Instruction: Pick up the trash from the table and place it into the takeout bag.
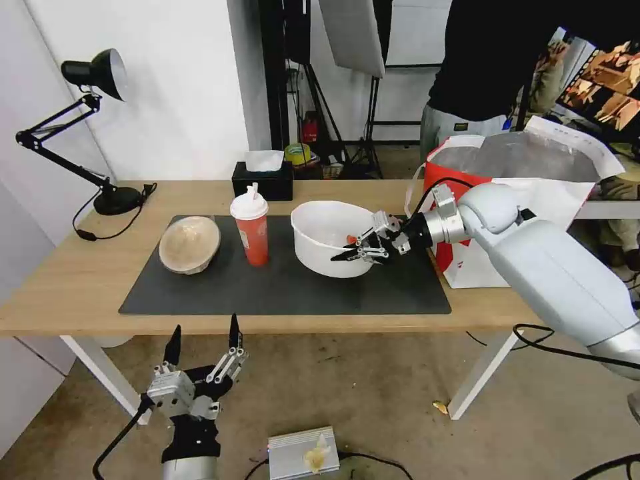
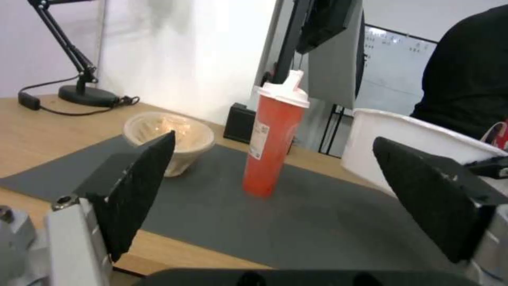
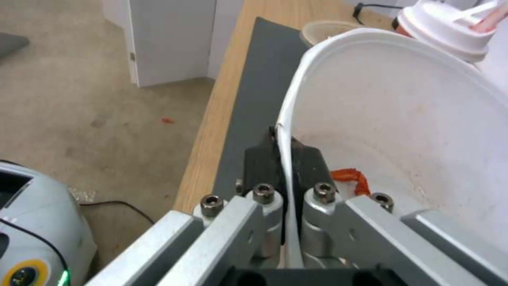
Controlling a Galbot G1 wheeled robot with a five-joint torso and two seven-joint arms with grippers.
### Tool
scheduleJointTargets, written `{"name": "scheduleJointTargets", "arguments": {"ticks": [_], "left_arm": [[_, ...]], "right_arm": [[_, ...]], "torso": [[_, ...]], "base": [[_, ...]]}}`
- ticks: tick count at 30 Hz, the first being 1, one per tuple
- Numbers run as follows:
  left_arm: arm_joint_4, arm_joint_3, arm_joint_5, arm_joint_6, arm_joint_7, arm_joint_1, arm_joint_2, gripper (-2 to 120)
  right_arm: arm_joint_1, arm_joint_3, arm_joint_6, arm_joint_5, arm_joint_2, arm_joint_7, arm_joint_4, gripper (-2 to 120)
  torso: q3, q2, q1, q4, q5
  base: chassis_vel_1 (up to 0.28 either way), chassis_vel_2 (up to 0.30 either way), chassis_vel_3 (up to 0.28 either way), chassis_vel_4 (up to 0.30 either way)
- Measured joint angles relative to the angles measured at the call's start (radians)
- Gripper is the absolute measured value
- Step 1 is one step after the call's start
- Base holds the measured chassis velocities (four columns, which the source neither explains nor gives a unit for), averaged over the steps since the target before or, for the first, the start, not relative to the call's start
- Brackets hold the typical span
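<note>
Left hand (image 1: 203,340) spread in front of table (image 1: 67,280), right hand (image 1: 357,252) clamped on white bowl (image 1: 320,233) rim, bag (image 1: 533,193) half-hidden

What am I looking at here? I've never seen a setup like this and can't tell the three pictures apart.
It is a two-armed robot clearing trash off a table. One picture comes from its head, looking down; the other two come from cameras on its wrists. On the dark mat sit a beige pulp bowl and a red cup, with a white plastic bowl held above it; a tissue box and a lamp stand behind. The right gripper is shut on the white bowl's rim, seen close in its wrist picture. The left gripper hangs open in front of the table. The takeout bag stands on the right.
</note>
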State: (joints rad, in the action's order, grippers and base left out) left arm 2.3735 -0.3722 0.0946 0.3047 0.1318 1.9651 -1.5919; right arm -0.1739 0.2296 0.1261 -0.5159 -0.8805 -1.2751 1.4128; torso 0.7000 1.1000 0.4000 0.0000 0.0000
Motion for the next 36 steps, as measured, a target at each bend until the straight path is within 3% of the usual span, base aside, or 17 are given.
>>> {"name": "scheduleJointTargets", "arguments": {"ticks": [36], "left_arm": [[-0.011,0.0,0.006,0.005,0.019,-0.014,0.006,100]], "right_arm": [[0.069,-0.063,-0.002,-0.044,-0.014,0.014,-0.049,0]], "torso": [[0.0,0.0,0.0,0.0,0.0]], "base": [[0.0,0.0,0.0,0.0]]}}
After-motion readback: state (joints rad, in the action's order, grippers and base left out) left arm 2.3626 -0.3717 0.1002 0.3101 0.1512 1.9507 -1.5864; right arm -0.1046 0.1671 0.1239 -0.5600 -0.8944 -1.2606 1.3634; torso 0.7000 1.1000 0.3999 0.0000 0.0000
